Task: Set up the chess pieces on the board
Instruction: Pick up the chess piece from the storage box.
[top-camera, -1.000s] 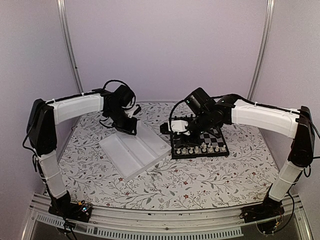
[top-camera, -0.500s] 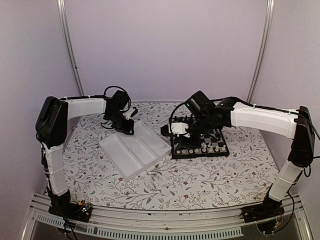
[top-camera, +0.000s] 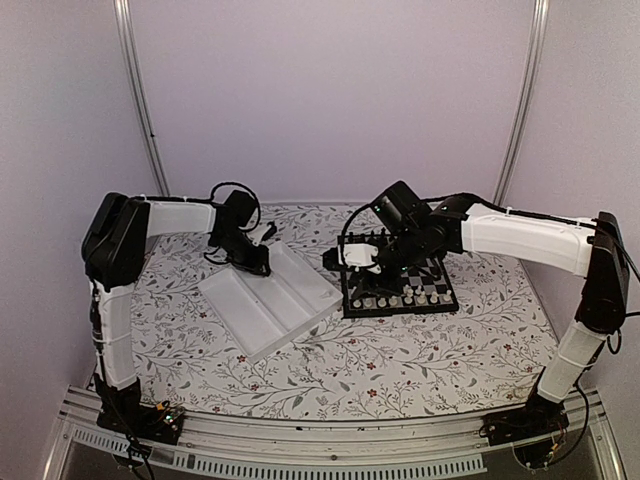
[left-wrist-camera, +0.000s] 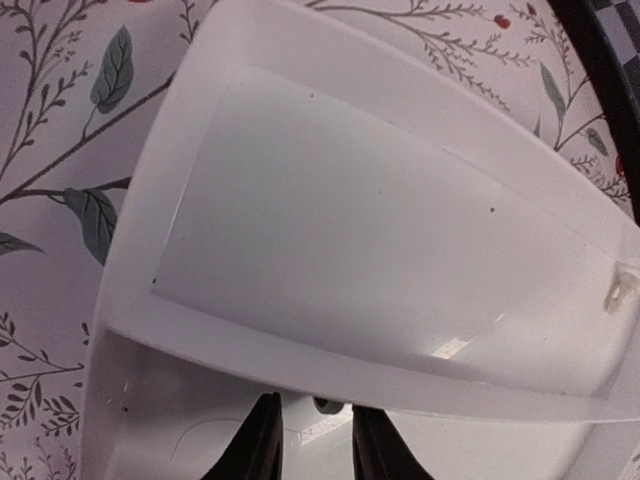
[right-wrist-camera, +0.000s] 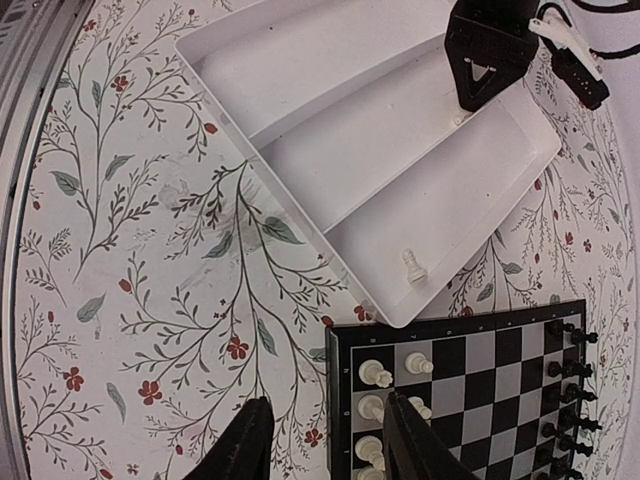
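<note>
Since a second ago the left arm's upright link has swung in to the right, and the left gripper (top-camera: 248, 260) has come down at the far side of the white compartmented tray (top-camera: 262, 318); the right arm has barely shifted. By the look of it the task is well along but not done. On the chessboard (top-camera: 432, 284), which lies just right of the tray, a row of white chessmen (top-camera: 400, 298) stands along the near edge, and the right wrist view shows more of them in the rank behind. The black chessmen (right-wrist-camera: 568, 425) are lined up along the far edge. At least one lone white piece (right-wrist-camera: 411, 266) is left lying on its side in the tray, in the compartment closest to the board and near the corner beside it; the other compartments look bare where they can be seen. Whether every white square is filled cannot be told, as the right gripper (top-camera: 364, 258) hangs over the board's near left corner. Its fingers (right-wrist-camera: 248, 440) stand well apart with only the flowered tablecloth (right-wrist-camera: 150, 300) and the board's edge between them, so it carries nothing. The left gripper is down in the tray with its fingers a narrow gap apart; something small and dark shows between them, but whether it is gripped cannot be told.
</note>
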